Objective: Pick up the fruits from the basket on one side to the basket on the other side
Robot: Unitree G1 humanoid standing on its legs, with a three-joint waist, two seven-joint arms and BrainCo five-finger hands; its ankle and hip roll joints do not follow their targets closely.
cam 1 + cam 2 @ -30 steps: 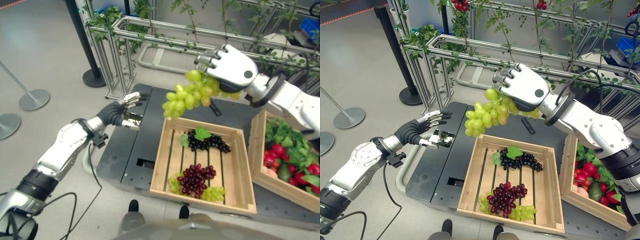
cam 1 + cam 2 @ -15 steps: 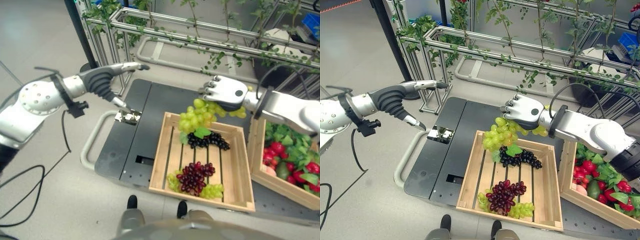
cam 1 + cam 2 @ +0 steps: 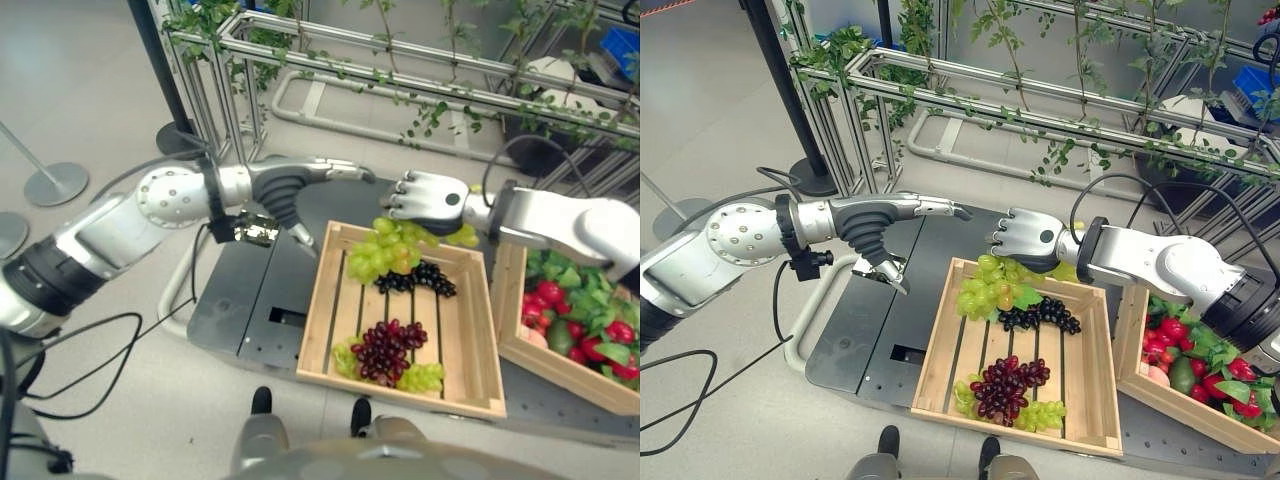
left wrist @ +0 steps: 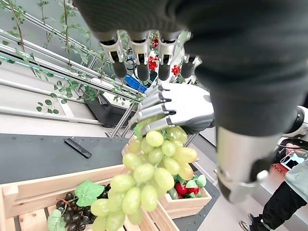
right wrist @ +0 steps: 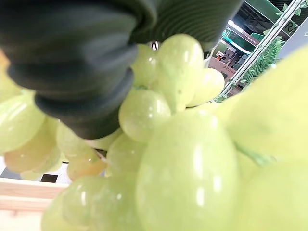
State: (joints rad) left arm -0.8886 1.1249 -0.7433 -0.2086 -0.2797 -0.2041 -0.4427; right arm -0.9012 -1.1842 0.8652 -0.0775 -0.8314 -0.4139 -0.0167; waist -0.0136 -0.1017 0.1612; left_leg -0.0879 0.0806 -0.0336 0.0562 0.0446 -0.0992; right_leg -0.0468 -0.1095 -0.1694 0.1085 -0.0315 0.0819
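Right hand (image 3: pixel 1025 238) is clenched round a bunch of green grapes (image 3: pixel 985 286), which hangs from its curled fingers over the far left corner of the wooden crate (image 3: pixel 938 352), the lowest grapes still above the crate's rim; a second ago the bunch was held high above the crate, and half a second ago it had come down to the far edge. Left hand (image 3: pixel 895 215), fingers straight and holding nothing, now reaches across the dark worktop (image 3: pixel 855 340) toward the right hand, its fingertips near it but apart; a second ago it hovered high over the worktop's left edge. Inside the crate lie black grapes (image 3: pixel 1040 317) just beside the hanging bunch, red grapes (image 3: pixel 1005 388) nearer the front, and more green grapes (image 3: pixel 1045 414) at the front. A second crate (image 3: pixel 1127 345) on the right holds red fruit and green leaves.
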